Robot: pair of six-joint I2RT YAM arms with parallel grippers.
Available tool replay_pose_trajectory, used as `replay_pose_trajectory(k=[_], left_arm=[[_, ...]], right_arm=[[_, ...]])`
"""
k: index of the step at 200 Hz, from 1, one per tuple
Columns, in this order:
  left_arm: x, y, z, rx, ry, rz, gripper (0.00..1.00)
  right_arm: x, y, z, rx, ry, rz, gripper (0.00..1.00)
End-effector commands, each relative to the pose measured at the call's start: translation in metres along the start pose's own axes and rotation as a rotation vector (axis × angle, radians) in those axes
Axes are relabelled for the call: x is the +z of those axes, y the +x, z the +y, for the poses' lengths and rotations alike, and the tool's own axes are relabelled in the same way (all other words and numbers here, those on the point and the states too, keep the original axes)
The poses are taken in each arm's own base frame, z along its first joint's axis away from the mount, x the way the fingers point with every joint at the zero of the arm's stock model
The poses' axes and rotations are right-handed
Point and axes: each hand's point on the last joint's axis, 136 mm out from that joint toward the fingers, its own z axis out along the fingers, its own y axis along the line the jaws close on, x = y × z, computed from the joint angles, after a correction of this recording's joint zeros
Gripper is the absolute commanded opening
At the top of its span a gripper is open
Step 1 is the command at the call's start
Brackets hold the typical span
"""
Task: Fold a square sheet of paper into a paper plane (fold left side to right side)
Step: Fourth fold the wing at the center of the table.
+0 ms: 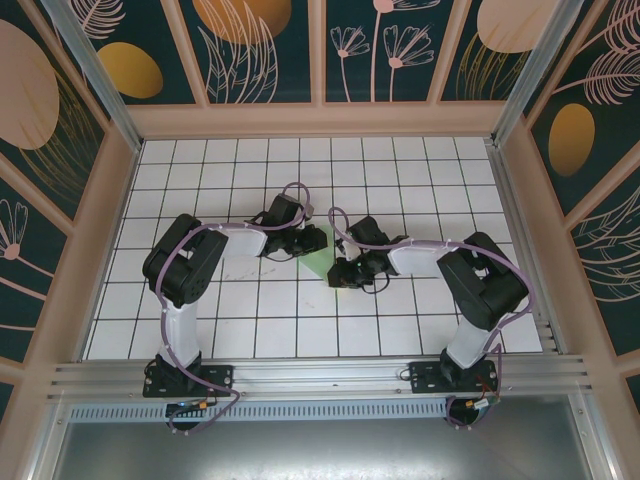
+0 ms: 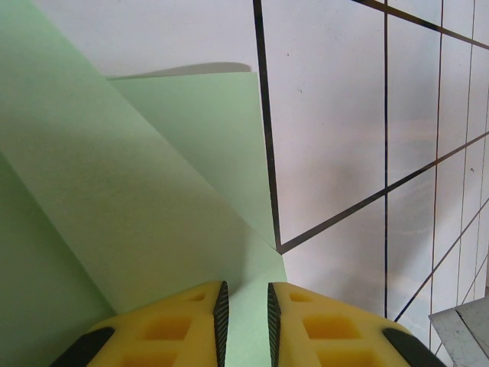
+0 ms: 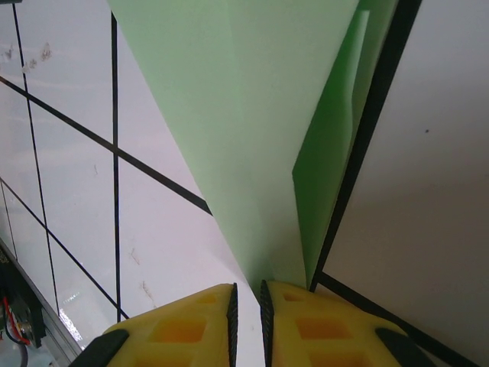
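The square sheet of paper (image 1: 316,264), thin and light green, lies folded into a pointed plane-like wedge on the white tiled floor between my two grippers. My left gripper (image 1: 300,243) sits on its far left part. In the left wrist view the paper (image 2: 114,191) shows overlapping folded layers, and the left gripper (image 2: 244,294) stands over it with a narrow gap, flat green paper showing between the pads. My right gripper (image 1: 342,272) is at the wedge's near tip. In the right wrist view the paper (image 3: 252,115) tapers down to the right gripper (image 3: 247,294), whose narrow gap shows white floor; the tip ends beside the right pad (image 3: 269,306).
White tiles with black grid lines (image 1: 400,180) cover the floor inside wooden walls (image 1: 320,120). An aluminium rail (image 1: 320,378) carries both arm bases at the near edge. A grey metal edge (image 2: 458,336) shows at the lower right of the left wrist view.
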Motion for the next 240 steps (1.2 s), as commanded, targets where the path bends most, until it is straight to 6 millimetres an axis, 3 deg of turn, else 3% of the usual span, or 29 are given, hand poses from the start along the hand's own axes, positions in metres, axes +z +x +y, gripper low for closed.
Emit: replay_pose_trajectory(k=[1, 20, 69, 106, 129, 180, 240], left_arm=[[0.01, 0.03, 0.05, -0.044, -0.16, 0.077, 0.25], [0.01, 0.031, 0.05, -0.045, -0.161, 0.078, 0.25], [0.009, 0.031, 0.05, -0.043, -0.163, 0.078, 0.25], [0.009, 0.03, 0.049, -0.043, -0.158, 0.076, 0.25], [0.01, 0.031, 0.049, -0.045, -0.158, 0.077, 0.25], [0.009, 0.03, 0.048, -0.044, -0.154, 0.074, 0.25], [0.007, 0.025, 0.04, -0.038, -0.135, 0.06, 0.25]], right_arm=[[0.003, 0.018, -0.008, 0.02, 0.002, 0.051, 0.2], [0.002, 0.015, 0.0, 0.02, -0.041, 0.039, 0.2], [-0.001, 0.021, -0.004, 0.039, -0.026, 0.051, 0.2], [-0.028, -0.005, 0.026, -0.014, -0.106, -0.06, 0.18], [-0.033, -0.022, 0.034, -0.022, -0.142, -0.108, 0.17], [-0.013, -0.045, 0.022, 0.008, -0.118, -0.119, 0.17], [0.009, -0.02, -0.011, 0.064, -0.007, -0.023, 0.16]])
